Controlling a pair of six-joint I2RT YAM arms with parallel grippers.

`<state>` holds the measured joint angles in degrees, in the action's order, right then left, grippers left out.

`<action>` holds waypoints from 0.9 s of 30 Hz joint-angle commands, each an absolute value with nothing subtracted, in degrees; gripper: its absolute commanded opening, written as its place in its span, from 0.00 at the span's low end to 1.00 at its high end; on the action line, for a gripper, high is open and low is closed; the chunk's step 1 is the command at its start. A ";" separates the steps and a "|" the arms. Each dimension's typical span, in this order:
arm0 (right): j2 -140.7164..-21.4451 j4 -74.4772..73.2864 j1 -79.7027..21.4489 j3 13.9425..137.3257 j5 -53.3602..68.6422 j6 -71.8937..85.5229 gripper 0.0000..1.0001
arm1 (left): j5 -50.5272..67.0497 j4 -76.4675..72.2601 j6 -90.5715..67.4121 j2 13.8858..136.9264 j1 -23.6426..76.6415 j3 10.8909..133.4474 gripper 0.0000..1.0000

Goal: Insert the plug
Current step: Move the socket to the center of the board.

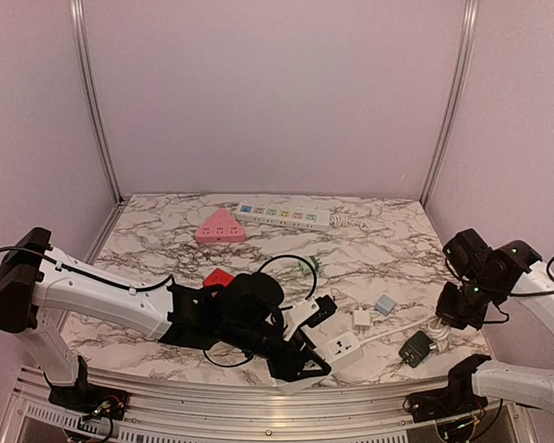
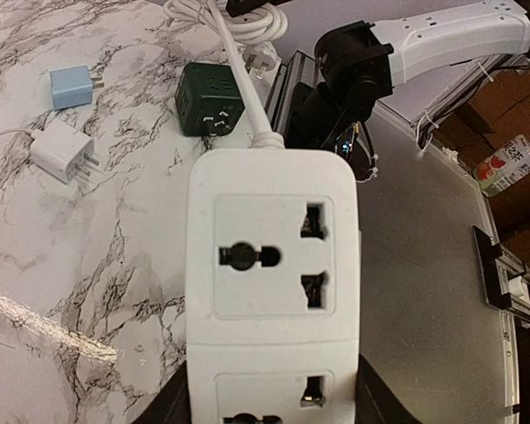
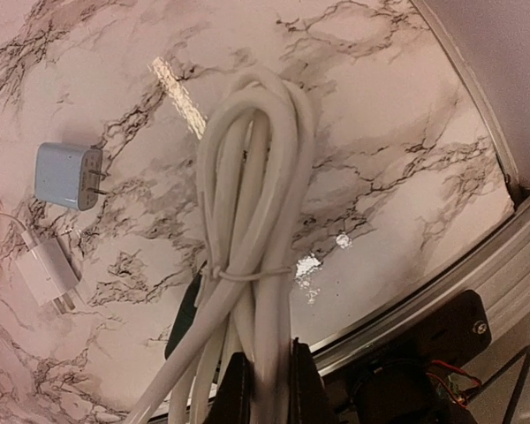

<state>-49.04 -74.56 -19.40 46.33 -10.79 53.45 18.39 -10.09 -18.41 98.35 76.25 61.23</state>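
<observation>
The left hand [image 2: 274, 405], partly closed, gripped the white socket block [image 2: 269, 256] by its long sides at the lower centre of the left wrist view, sockets facing the camera. The white charger plug [image 2: 64, 152] lay on the marble surface [image 2: 97, 283] at upper left, near a blue adapter [image 2: 69, 87] and a dark green cube adapter [image 2: 210, 99]. The right hand [image 3: 269, 389], at bottom centre of its wrist view, was closed on the coiled white cable [image 3: 256, 177].

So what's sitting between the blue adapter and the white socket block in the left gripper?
The small white charger, lying on the marble between blue adapter and socket block; the top view shows it.
</observation>
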 commanded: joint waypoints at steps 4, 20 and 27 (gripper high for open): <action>-52.55 -72.31 -18.96 46.32 -19.33 51.34 0.00 | 19.26 -3.28 -18.39 95.04 77.52 61.96 0.00; -56.88 -65.46 -27.57 40.52 -13.40 57.09 0.00 | 16.44 2.44 -18.42 96.34 77.52 65.63 0.00; -57.28 -55.17 -34.27 36.86 -10.82 65.12 0.00 | 14.00 4.45 -17.74 96.34 77.37 66.61 0.00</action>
<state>-56.69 -65.10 -31.00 40.14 -12.47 58.61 15.53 2.17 -18.85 98.02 76.95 64.12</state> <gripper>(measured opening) 0.051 0.489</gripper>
